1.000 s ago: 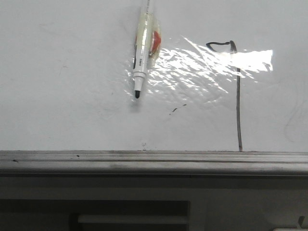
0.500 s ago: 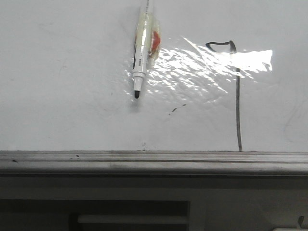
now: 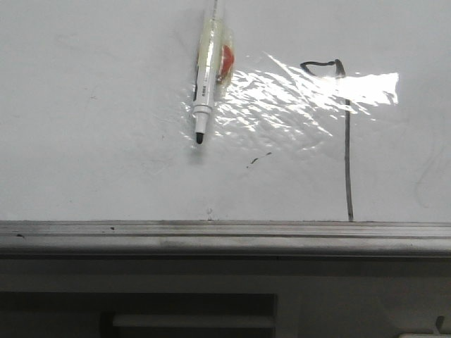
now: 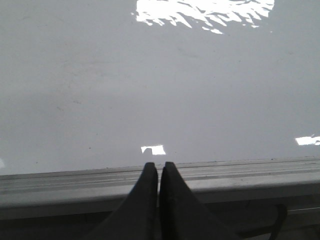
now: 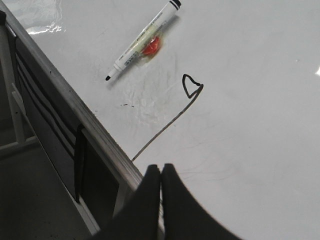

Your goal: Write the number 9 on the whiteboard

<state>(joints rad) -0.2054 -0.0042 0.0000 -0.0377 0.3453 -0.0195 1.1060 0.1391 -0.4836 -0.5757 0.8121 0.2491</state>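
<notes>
Left wrist view: the left gripper (image 4: 159, 172) appears as two dark fingers (image 4: 145, 200) pressed together with only a thin seam between them, their tips lying over the grey metal rail (image 4: 260, 175) that edges the whiteboard (image 4: 160, 90). The board's glossy white surface fills most of the view, with a bright glare patch (image 4: 205, 10) at the far edge, a small bright reflection (image 4: 153, 149) just beyond the fingertips, and another (image 4: 307, 141) at the side. Faint specks and smudges mark the surface.
</notes>
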